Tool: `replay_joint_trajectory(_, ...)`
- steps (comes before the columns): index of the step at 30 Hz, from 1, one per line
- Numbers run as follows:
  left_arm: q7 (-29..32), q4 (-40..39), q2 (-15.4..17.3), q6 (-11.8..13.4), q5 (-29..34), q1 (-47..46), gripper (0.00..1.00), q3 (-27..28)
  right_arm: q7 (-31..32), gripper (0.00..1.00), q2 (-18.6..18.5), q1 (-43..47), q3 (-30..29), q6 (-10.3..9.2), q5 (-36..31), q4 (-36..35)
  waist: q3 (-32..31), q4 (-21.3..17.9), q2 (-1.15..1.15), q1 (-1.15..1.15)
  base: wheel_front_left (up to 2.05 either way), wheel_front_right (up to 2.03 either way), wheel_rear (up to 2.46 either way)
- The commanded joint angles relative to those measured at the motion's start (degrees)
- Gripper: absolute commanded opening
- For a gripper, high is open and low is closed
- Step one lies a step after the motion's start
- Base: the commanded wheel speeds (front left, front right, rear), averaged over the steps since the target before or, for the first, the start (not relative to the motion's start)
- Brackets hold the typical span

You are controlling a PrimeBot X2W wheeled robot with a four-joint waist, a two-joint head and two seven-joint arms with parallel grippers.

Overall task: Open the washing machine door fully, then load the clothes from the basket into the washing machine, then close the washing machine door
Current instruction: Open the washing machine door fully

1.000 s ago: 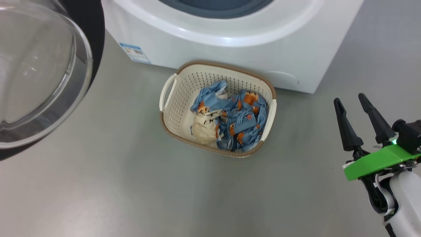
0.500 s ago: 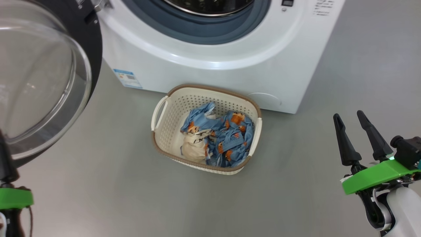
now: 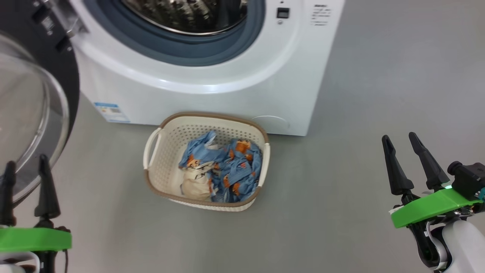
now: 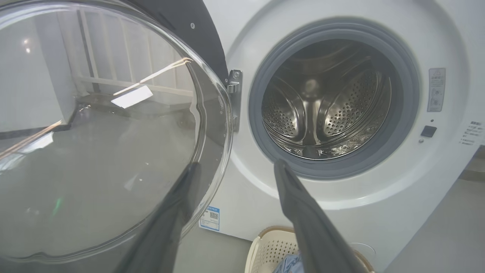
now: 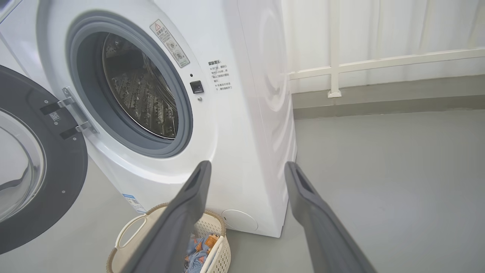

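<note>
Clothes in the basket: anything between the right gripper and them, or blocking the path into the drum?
Nothing visible. Only bare floor separates the right gripper from the basket; the clothes lie uncovered in it. The washing machine door hangs open to the left, clear of the drum mouth.

Grey floor (image 5: 398, 170) stretches ahead of the right gripper (image 5: 247, 167) to a white railing (image 5: 333, 45) and a pale curtain (image 5: 379, 26) beyond.

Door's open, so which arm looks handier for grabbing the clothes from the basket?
Probably the right. Bare floor lies between the right gripper and the clothes, heaped toward that side of the basket; the left gripper sits beside the washing machine door.
</note>
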Motion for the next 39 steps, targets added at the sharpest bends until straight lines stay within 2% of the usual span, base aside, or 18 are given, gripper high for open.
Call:
replay_joint_trajectory(1, -0.3, -1.8, 2.2, 0.0, -0.1, 0.1, 1.00, 1.4, -0.7, 1.00, -0.3, 1.0, 0.5, 0.32, 1.0, -1.5, -0.8, -2.0, 0.00, 0.00, 0.00, 0.00, 0.00)
replay_joint_trajectory(22, -0.3, -5.5, 2.3, 0.0, -1.7, 5.1, 1.00, -2.3, -0.7, 1.00, 1.2, 3.9, -1.3, 0.32, 1.4, -2.1, -3.1, -12.2, 0.00, 0.00, 0.00, 0.00, 0.00)
replay_joint_trajectory(39, -0.3, -8.4, 1.1, 0.0, -1.2, 7.4, 1.00, -1.6, -0.7, 1.00, 2.0, 4.8, -2.5, 0.32, 1.2, -2.4, -3.2, -15.0, 0.00, 0.00, 0.00, 0.00, 0.00)
